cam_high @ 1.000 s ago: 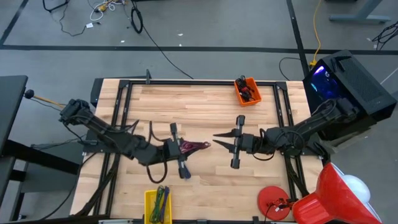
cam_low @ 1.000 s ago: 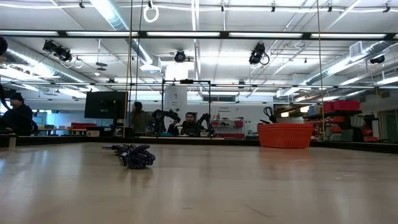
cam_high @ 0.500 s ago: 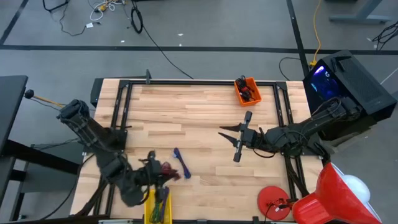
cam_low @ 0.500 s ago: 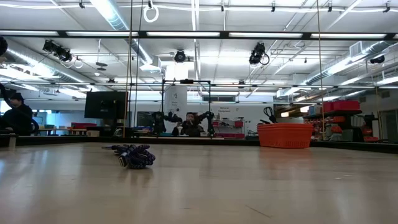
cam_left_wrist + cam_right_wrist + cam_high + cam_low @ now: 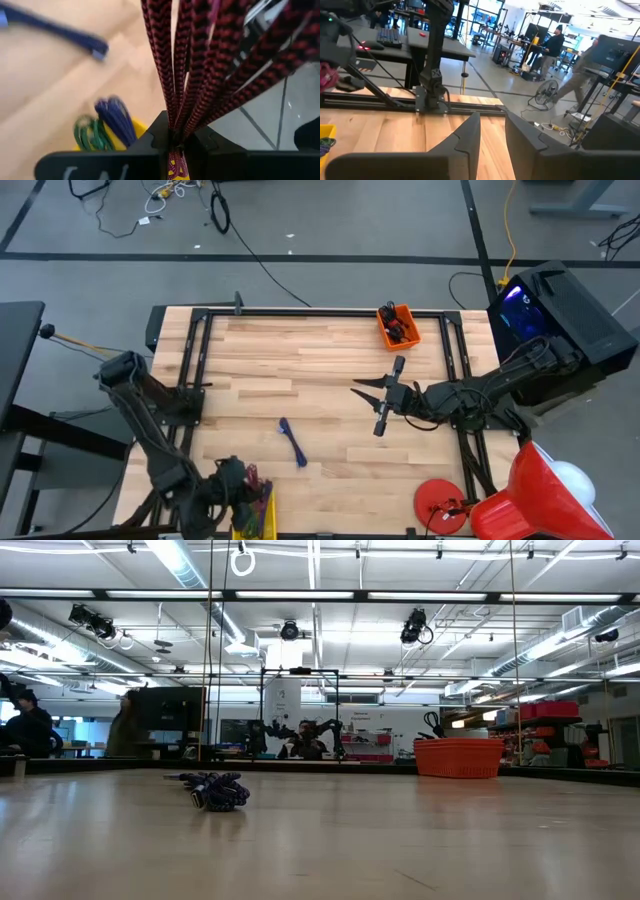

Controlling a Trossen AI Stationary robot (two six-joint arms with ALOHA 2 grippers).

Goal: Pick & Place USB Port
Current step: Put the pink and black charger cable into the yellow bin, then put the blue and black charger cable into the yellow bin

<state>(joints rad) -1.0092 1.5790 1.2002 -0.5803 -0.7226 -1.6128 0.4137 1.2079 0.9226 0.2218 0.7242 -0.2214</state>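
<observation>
Left wrist view: red-black braided cable [image 5: 200, 75] clamped in left claw [image 5: 176, 145], just above yellow bin [image 5: 252, 510] at counter [image 5: 330, 360] edge. Blue cable [image 5: 293, 442] lies nearby. Right claw [image 5: 368, 397] mid-counter, fingers parted, empty.

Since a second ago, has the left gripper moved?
Yes. In the high view the left gripper has swung from mid-table toward the near edge, now over the yellow bin, shut on the red braided cable. The blue cable stays on the table.
</observation>
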